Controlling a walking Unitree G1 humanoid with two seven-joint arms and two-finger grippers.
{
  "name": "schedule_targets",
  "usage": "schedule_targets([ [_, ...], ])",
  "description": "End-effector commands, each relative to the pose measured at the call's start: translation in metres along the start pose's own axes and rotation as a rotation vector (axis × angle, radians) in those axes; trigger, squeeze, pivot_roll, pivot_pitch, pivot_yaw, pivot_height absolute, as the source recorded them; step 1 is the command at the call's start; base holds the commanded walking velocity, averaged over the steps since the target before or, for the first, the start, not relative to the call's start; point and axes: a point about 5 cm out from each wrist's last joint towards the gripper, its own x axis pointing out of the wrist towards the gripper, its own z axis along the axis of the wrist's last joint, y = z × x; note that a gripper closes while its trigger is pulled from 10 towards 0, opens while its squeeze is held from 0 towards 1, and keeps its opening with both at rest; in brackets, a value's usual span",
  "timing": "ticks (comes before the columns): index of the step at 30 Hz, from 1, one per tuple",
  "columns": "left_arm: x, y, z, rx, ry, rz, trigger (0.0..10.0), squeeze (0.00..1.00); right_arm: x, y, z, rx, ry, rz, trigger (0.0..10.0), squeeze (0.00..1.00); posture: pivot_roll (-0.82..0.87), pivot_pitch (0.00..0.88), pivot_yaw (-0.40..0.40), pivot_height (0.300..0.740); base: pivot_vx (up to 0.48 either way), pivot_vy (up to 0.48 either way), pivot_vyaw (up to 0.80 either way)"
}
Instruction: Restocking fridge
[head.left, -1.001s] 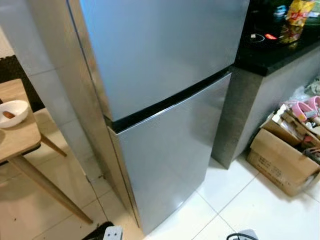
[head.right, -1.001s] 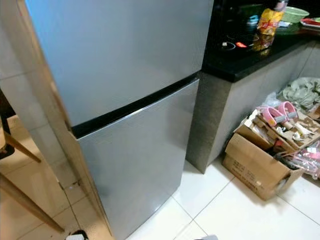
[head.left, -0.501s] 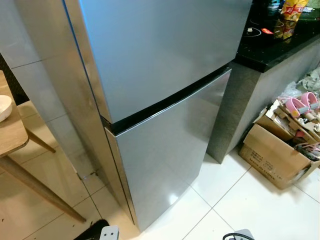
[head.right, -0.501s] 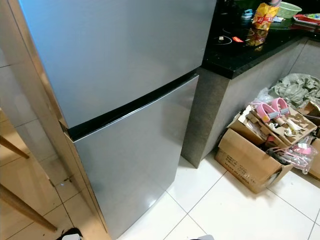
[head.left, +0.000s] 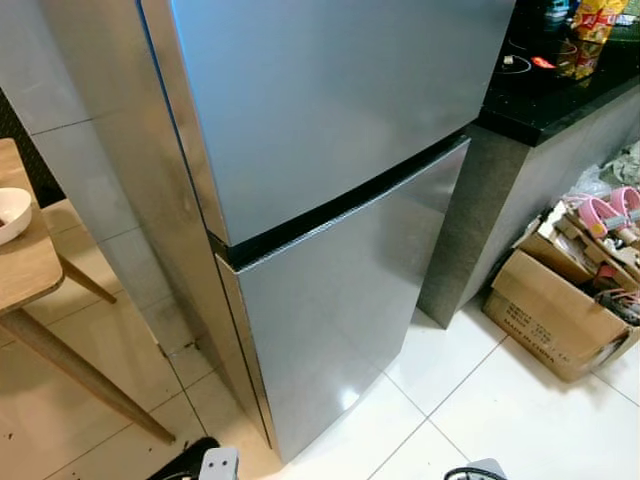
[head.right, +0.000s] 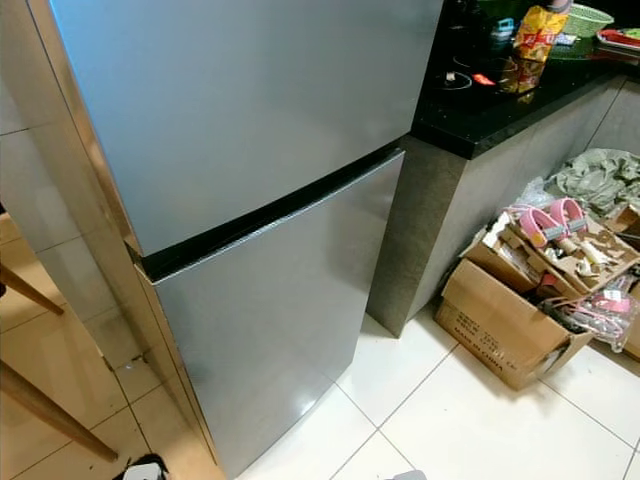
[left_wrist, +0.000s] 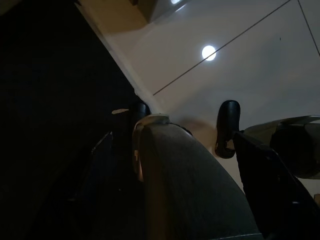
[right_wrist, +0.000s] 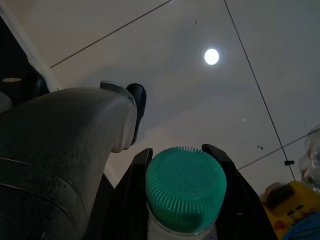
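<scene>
Green ribbed cap first: the bottle (right_wrist: 185, 192) sits right between the two black fingers (right_wrist: 131, 200) of the right claw (right_wrist: 182, 165), cap end pointing out along the fingers toward the white tiled floor (right_wrist: 210, 100), so its long axis runs the same way as the claw. The fingers press against both sides just under the cap, so the right claw is clamped on the bottle. You can only see the cap and a bit of whitish neck below it.

The left claw (left_wrist: 182, 127) hangs low over the same pale floor, fingers spread apart with nothing between them; that shot is pretty dark.

Further out, the silver two-door fridge (head.left: 330, 200) stands straight ahead with both doors closed, a black gap line between the upper and lower door. On the robot's right of it there's a black tabletop (head.right: 500, 110) with a yellow snack bag (head.right: 535, 35) on it, and a cardboard box (head.right: 505, 325) stuffed with pink slippers (head.right: 550, 222) on the floor beneath. On the left, a wooden table (head.left: 30, 270) with a white bowl (head.left: 12, 212).
</scene>
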Motion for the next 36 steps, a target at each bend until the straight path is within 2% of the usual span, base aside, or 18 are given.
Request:
schedule_targets([
  [1,-0.0002,0.0021,0.0018,-0.005,-0.008,0.012,10.0,0.0,-0.001,-0.0029,-0.0037,-0.012,0.012,-0.005,10.0,0.0,-0.05,0.0,-0.031,0.74,0.0,0.0,0.0],
  [8,0.001,-0.0032,0.0006,-0.008,-0.003,0.003,10.0,0.0,-0.0011,-0.0048,-0.0026,-0.017,0.008,-0.009,10.0,0.0,-0.05,0.0,-0.027,0.74,0.0,0.0,0.0],
  [17,-0.0011,0.0058,0.002,-0.013,-0.01,0.02,10.0,0.0,-0.0009,-0.0029,-0.0028,-0.029,0.011,0.0,10.0,0.0,-0.03,0.0,-0.025,0.74,0.0,0.0,0.0],
  [29,0.0005,0.0006,0.0041,-0.009,-0.014,0.013,10.0,0.0,0.0,-0.0021,0.0026,-0.035,-0.003,0.006,10.0,0.0,-0.03,0.0,-0.029,0.74,0.0,0.0,0.0],
  [36,-0.0001,0.0047,0.0068,-0.001,-0.016,0.02,10.0,0.0,0.0007,0.0009,0.0037,-0.032,-0.003,0.011,10.0,0.0,-0.03,0.0,-0.009,0.74,0.0,0.0,0.0],
])
